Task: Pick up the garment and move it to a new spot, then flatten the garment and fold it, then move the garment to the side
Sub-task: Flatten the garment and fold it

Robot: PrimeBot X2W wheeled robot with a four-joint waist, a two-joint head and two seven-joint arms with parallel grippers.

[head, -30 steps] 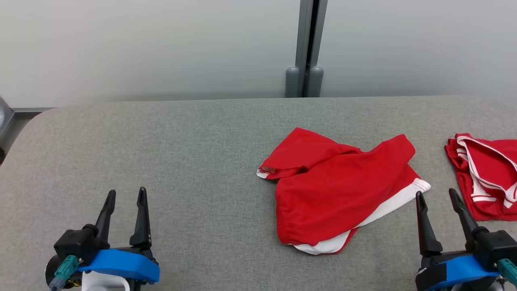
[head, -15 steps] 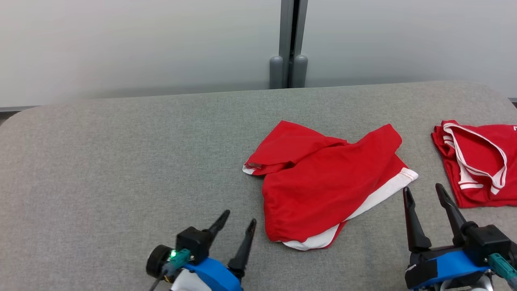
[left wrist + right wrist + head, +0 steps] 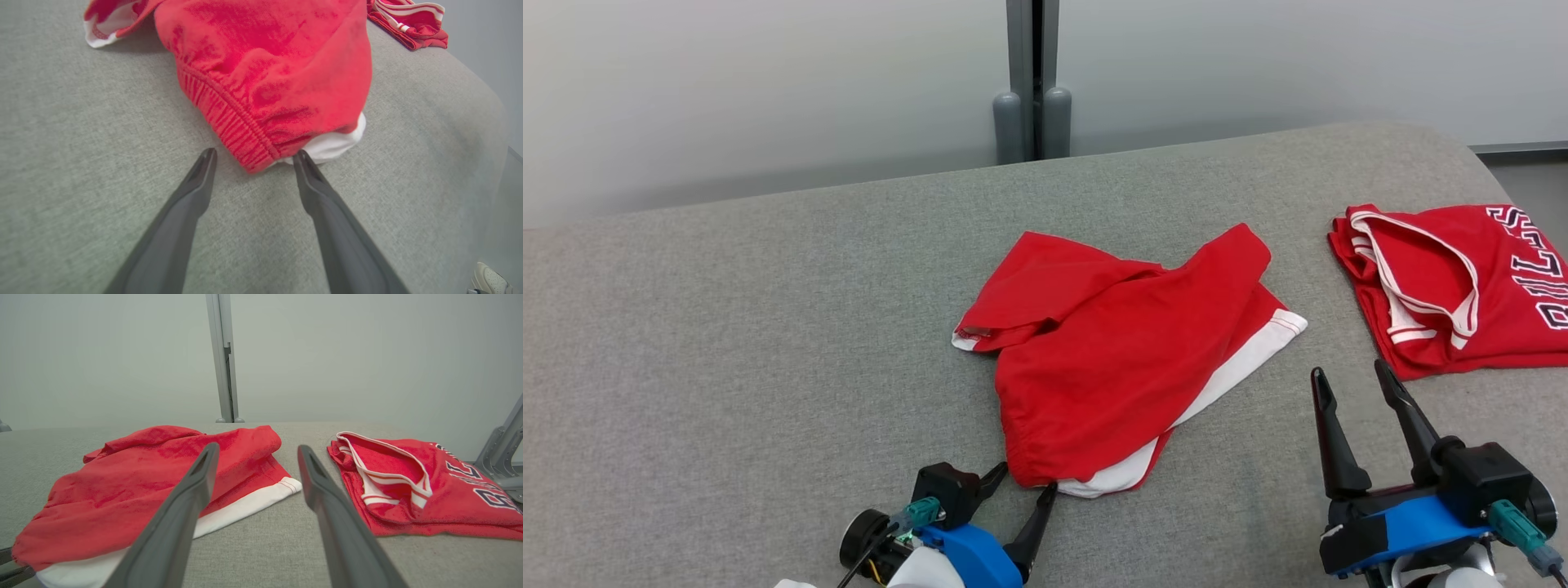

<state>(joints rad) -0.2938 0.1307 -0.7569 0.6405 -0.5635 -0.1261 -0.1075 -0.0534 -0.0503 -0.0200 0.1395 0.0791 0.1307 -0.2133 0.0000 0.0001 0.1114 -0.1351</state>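
The garment [image 3: 1111, 359] is a pair of red shorts with white trim, lying rumpled in the middle of the grey padded table [image 3: 727, 327]. My left gripper [image 3: 1025, 480] is open at the near corner of the shorts. In the left wrist view the elastic waistband corner of the garment [image 3: 265, 61] lies right at the tips of the left gripper [image 3: 255, 153], between them, ungripped. My right gripper [image 3: 1349, 370] stands open over bare table, right of the shorts. From the right wrist, the right gripper [image 3: 258, 447] points at the gap between the garment [image 3: 143, 477] and a jersey.
A red jersey [image 3: 1445, 286] with white trim and dark lettering lies at the table's right end, also seen as the jersey [image 3: 408, 486] and the jersey [image 3: 408, 20]. A grey post [image 3: 1031, 82] stands behind the table. A shoe [image 3: 490, 277] is on the floor past the table's rounded edge.
The head camera has turned right, shifting the whole scene left. My left gripper has travelled right across the table to the shorts' near corner. The right gripper keeps its place, open.
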